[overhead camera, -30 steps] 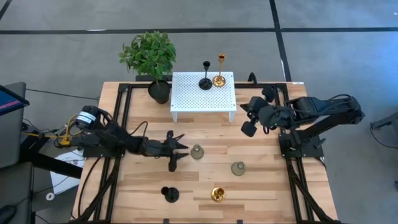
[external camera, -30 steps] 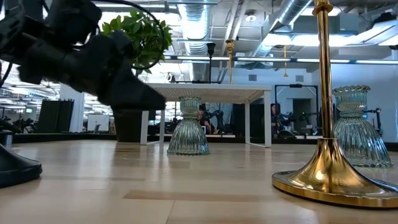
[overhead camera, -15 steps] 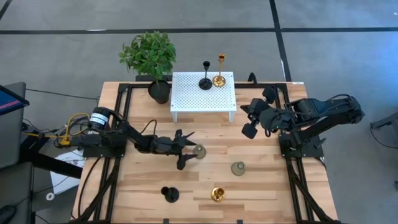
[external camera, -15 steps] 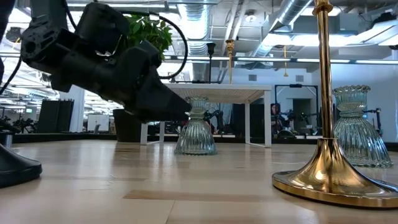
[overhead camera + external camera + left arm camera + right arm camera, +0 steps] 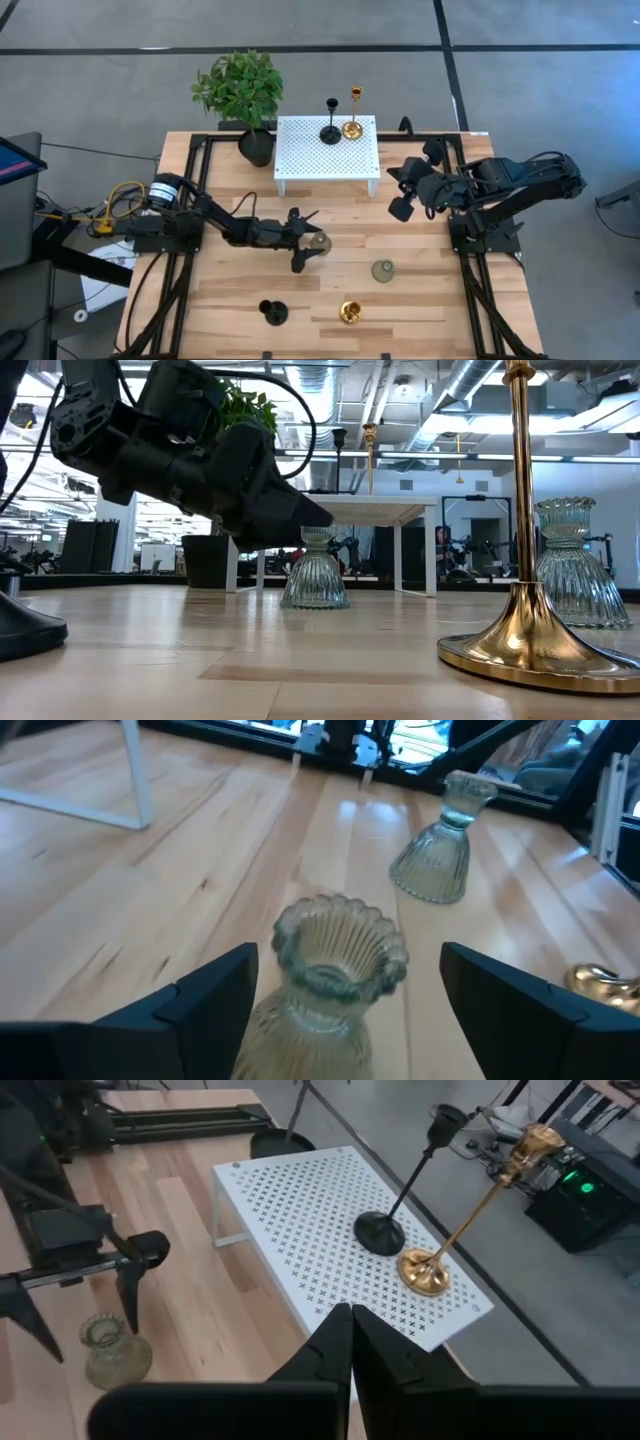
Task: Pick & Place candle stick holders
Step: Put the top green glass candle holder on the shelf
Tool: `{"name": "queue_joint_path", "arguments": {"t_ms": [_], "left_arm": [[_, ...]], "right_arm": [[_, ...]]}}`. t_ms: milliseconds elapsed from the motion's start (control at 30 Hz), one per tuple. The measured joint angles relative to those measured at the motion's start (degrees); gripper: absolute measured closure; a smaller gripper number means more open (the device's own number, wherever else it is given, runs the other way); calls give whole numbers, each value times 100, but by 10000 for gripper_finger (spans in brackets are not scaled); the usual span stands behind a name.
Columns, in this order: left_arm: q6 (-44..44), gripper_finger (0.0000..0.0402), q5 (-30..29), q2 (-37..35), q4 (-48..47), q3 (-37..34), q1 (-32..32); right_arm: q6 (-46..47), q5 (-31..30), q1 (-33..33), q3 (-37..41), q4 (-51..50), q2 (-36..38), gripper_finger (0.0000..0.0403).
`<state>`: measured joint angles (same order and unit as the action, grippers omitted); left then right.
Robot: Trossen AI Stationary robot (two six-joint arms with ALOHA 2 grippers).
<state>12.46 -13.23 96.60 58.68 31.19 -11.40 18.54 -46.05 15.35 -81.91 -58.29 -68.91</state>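
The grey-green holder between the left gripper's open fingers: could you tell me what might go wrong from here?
The left gripper straddles the grey-green holder with its fingers apart; an off-centre close could tip it. The holder flares at its rim and base, so a grip on the narrow neck may slip. The second grey-green holder stands nearby and could be knocked.

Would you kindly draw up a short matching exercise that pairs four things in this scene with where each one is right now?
Things:
1. left gripper
2. right gripper
3. black holder on the white stand
4. gold holder on the table

Places or states:
A. near the table's front edge, beside a black holder
B. open around a grey-green glass holder
C. on the perforated white stand, next to a gold holder
D. fingers together, raised beside the stand's right end

Pairs: 1-B, 2-D, 3-C, 4-A
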Motion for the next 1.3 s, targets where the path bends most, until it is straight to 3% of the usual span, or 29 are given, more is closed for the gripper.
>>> {"name": "queue_joint_path", "arguments": {"t_ms": [200, 367, 867, 1167, 1300], "left_arm": [[1, 89, -66, 58, 36, 5, 33], [31, 114, -172, 70, 20, 5, 28], [173, 266, -301, 67, 20, 5, 57], [176, 252, -430, -4, 98, 3, 44], [167, 266, -475, -275, 74, 12, 44]], "right_arm": [[-1, -76, 0, 0, 3, 1, 403], [-1, -76, 0, 0, 3, 1, 403], [-1, -207, 0, 0, 3, 1, 403], [-2, -209, 0, 0, -34, 1, 403], [3, -209, 0, 0, -134, 1, 403]]}}
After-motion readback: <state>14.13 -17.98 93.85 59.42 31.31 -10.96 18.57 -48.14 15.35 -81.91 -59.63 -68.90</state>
